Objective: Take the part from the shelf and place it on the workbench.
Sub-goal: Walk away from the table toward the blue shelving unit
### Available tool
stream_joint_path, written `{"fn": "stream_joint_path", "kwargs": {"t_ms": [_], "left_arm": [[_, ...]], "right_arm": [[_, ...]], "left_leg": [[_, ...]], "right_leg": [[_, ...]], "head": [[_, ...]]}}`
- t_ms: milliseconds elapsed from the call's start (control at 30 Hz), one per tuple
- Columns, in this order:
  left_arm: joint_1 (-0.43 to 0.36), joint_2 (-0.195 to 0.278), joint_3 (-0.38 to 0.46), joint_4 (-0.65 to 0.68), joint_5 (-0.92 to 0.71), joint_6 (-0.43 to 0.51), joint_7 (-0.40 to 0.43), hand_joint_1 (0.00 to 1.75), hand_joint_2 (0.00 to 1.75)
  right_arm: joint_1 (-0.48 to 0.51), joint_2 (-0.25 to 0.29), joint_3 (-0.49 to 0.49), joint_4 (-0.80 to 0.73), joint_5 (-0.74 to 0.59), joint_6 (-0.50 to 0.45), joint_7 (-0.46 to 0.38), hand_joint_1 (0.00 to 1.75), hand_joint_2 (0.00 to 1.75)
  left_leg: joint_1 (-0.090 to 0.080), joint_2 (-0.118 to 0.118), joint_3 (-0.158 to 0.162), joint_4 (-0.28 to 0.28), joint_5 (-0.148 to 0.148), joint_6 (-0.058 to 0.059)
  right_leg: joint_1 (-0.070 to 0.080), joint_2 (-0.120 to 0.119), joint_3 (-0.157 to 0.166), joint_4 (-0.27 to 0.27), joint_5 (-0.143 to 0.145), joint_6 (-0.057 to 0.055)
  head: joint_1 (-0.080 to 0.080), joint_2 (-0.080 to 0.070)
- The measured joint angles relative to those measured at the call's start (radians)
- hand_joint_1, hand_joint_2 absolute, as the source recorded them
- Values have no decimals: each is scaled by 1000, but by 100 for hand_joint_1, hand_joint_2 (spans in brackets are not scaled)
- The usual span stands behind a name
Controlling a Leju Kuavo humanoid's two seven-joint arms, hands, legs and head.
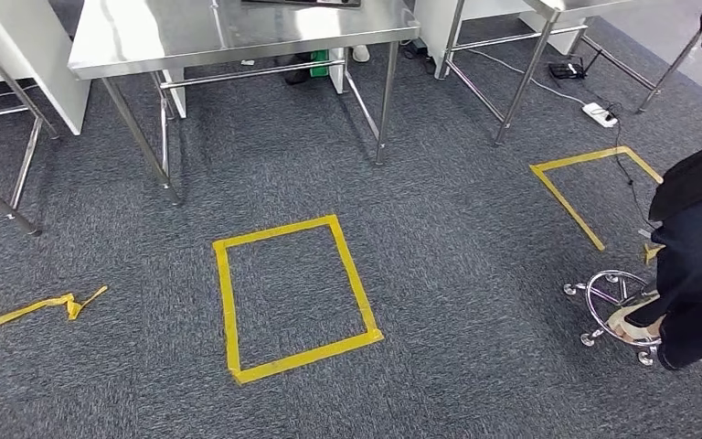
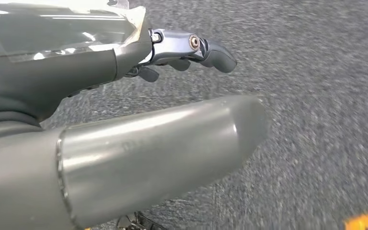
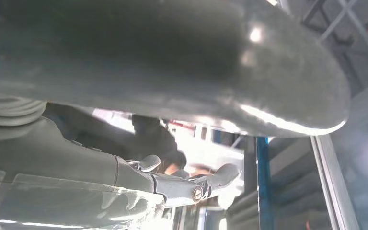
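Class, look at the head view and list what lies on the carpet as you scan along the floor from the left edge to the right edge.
Loose crumpled yellow tape strip → closed yellow tape rectangle → open-cornered yellow tape outline → chrome stool base on castors, beside a seated person in dark clothing.

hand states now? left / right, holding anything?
Left hand: open, holding nothing, fingers extended over the carpet.
Right hand: open, fingers extended, nothing in it.

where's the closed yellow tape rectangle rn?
Head view: the closed yellow tape rectangle lies on the grey carpet near centre, just in front of the steel table.
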Motion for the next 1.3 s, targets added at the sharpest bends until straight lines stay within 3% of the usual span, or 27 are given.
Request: {"fn": "stream_joint_path", "kwargs": {"t_ms": [67, 100, 133, 200, 233, 300, 367, 433, 467, 533, 567, 633, 667, 733, 800, 867, 933, 967, 1000, 1033, 1100, 1167, 1233, 1300], "left_arm": [[-2, 0, 0, 2, -2, -1, 0, 0, 0], [-2, 0, 0, 2, -2, -1, 0, 0, 0], [-3, 1, 0, 3, -3, -1, 0, 0, 0], [-4, 2, -1, 3, -4, -1, 1, 0, 0], [-5, 2, -2, 4, -5, -1, 1, 0, 0], [-5, 2, -6, 4, -7, -2, 3, 0, 0], [-3, 3, -10, 4, -8, -2, 9, 0, 0], [1, 3, -13, 5, -8, -3, 13, 0, 0], [3, 3, -14, 5, -8, -3, 14, 0, 0], [3, 4, -15, 5, -8, -3, 14, 0, 0], [3, 6, -16, 5, -9, -2, 14, 0, 0], [3, 8, -16, 5, -9, -2, 14, 0, 0], [3, 9, -16, 5, -9, -2, 14, 0, 0], [1, 8, -16, 6, -9, -2, 14, 0, 0], [1, 10, -17, 6, -9, -1, 14, 0, 0], [3, 11, -17, 7, -9, -1, 14, 0, 0], [5, 11, -17, 7, -9, -1, 15, 0, 0], [6, 11, -17, 7, -9, -1, 15, 0, 0], [5, 11, -17, 7, -9, -1, 16, 0, 0], [5, 10, -17, 8, -10, -1, 16, 0, 0], [4, 10, -17, 9, -13, -1, 16, 0, 0], [3, 11, -18, 9, -17, -1, 16, 0, 0], [1, 11, -20, 10, -18, -1, 16, 0, 0], [-1, 11, -23, 10, -19, -1, 16, 0, 0]], "right_arm": [[0, 0, 1, 0, 0, 0, 0, 0, 0], [0, 0, 2, 0, 0, 0, 0, 0, 0], [0, 0, 2, 0, 1, 0, 1, 0, 0], [0, 1, 3, 0, 1, 0, 1, 0, 0], [1, 1, 3, 0, 0, 0, 2, 0, 0], [2, 1, 4, 0, -2, 0, 4, 0, 0], [1, 3, 5, 1, -8, 0, 8, 0, 0], [1, 4, 7, 3, -15, 0, 13, 0, 0], [1, 4, 7, 5, -21, 0, 15, 0, 0], [0, 4, 7, 10, -32, 0, 18, 0, 0], [0, 4, 7, 13, -36, 0, 18, 0, 0], [-3, 3, 8, 16, -41, 0, 17, 0, 0], [-4, 3, 9, 17, -42, 0, 17, 0, 0], [-3, 2, 10, 17, -43, 0, 17, 0, 0], [-3, 1, 11, 18, -43, 0, 17, 0, 0], [-7, 0, 12, 19, -43, 0, 17, 0, 0], [-9, 1, 14, 23, -42, 0, 17, 0, 0], [-10, 1, 15, 25, -42, 0, 17, 0, 0], [-11, 1, 16, 27, -41, 0, 17, 0, 0], [-13, 1, 16, 28, -41, 0, 17, 0, 0], [-18, 1, 17, 29, -41, 0, 17, 0, 0], [-22, 1, 16, 31, -43, 0, 17, 0, 0], [-23, 1, 16, 32, -44, 0, 17, 0, 0], [-23, 1, 16, 32, -44, 0, 17, 0, 0]], "left_leg": [[-3, 20, 6, 0, -5, -8], [-6, 28, 9, 0, -7, -13], [-9, 36, 12, 0, -9, -18], [-10, 50, 16, -1, -11, -29], [-8, 44, 16, 2, -17, -35], [-3, -3, -9, 54, -56, -46], [-1, -55, -71, 183, -125, -49], [-1, -66, -125, 289, -158, -47], [-1, -67, -129, 294, -145, -46], [2, -85, -84, 192, -71, -42], [5, -113, -54, 125, -41, -40], [8, -158, -18, 40, -15, -36], [6, -165, -16, 30, -19, -33], [3, -138, -14, 23, -14, -22], [5, -108, -9, 14, -6, -8], [4, -75, -9, 12, -4, -1], [2, -40, -11, 12, -5, 0], [1, -25, -11, 12, -5, -1], [2, -11, -10, 12, -6, -2], [2, 0, -8, 13, -8, -5], [-2, 20, -2, 13, -14, -14], [-8, 36, 5, 13, -19, -25], [-7, 49, 9, 12, -24, -35], [-2, 16, -3, 42, -50, -45]], "right_leg": [[-1, -40, 88, -156, 48, 12], [1, -53, 117, -208, 62, 9], [5, -59, 128, -229, 67, 3], [8, -39, 123, -229, 69, -12], [4, -30, 122, -230, 71, -18], [-5, -11, 121, -233, 76, -35], [-6, 7, 117, -234, 79, -48], [-2, 31, 114, -233, 81, -51], [-1, 44, 114, -232, 81, -51], [-1, 71, 115, -228, 81, -50], [1, 83, 114, -223, 81, -49], [3, 107, 103, -216, 83, -40], [3, 118, 96, -216, 86, -33], [0, 134, 81, -217, 94, -19], [4, 90, 56, -180, 75, -15], [6, 31, -1, -63, 21, -18], [2, 15, -54, 55, -20, -13], [-1, 12, -56, 65, -20, -6], [-4, 6, -34, 31, -4, 5], [-7, -7, 6, -38, 20, 14], [-5, -55, 85, -174, 59, 19], [3, -73, 111, -217, 70, 4], [2, -49, 106, -217, 73, -12], [-7, -27, 104, -221, 78, -27]], "head": [[1, 0], [0, 0], [-1, 0], [-3, 0], [-4, 0], [-9, 0], [-13, 0], [-14, 0], [-14, 0], [-14, 0], [-14, 0], [-12, 0], [-12, 0], [-12, 0], [-8, 0], [-3, 0], [0, 0], [0, 0], [0, 0], [1, 0], [2, 0], [0, 0], [-4, 0], [-7, 0]]}}
